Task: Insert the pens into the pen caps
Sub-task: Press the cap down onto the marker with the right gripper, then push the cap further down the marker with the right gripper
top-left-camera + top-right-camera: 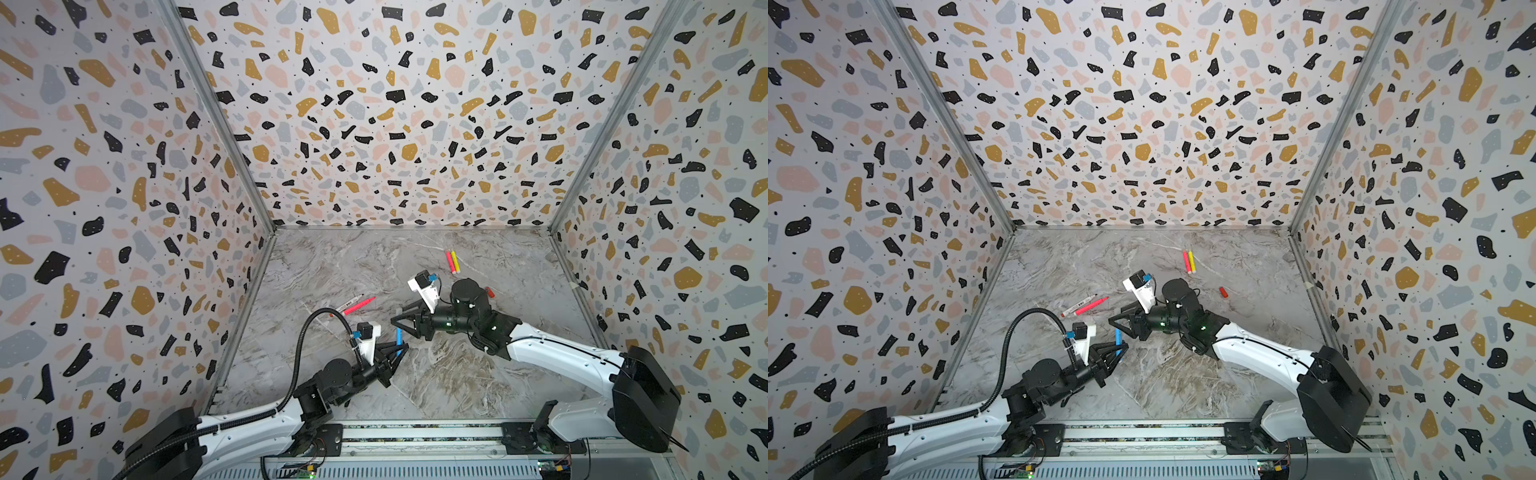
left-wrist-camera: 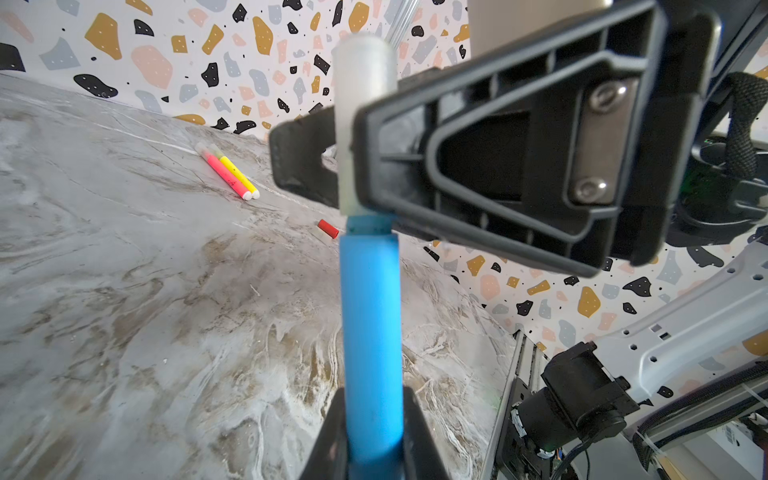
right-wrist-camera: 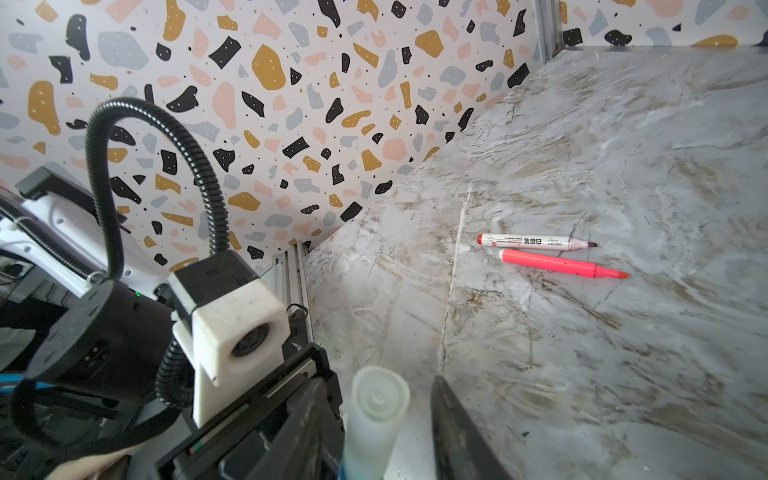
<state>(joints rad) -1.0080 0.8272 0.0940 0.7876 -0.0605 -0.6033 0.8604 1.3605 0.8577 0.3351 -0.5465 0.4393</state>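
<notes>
My left gripper (image 1: pixel 401 347) (image 2: pixel 371 399) is shut on the blue pen (image 1: pixel 399 336) (image 2: pixel 371 332), which stands upright above the table. A translucent white pen cap (image 2: pixel 363 104) (image 3: pixel 376 415) sits on its tip, with a strip of the pen's neck showing below the cap. My right gripper (image 1: pixel 395 322) (image 3: pixel 378 382) stands open around this cap, with a gap beside one finger. A white-barrelled pen (image 3: pixel 536 242) and a pink-red pen (image 3: pixel 557 264) lie uncapped, side by side. A red pen cap (image 1: pixel 1224 292) (image 2: pixel 327 228) lies alone on the right.
A pink pen (image 1: pixel 450 262) and a yellow pen (image 1: pixel 455 261) lie together near the back of the marble table (image 1: pixel 457 374). Patterned walls close in the back and both sides. A black cable hose (image 1: pixel 307 324) arches over the left arm.
</notes>
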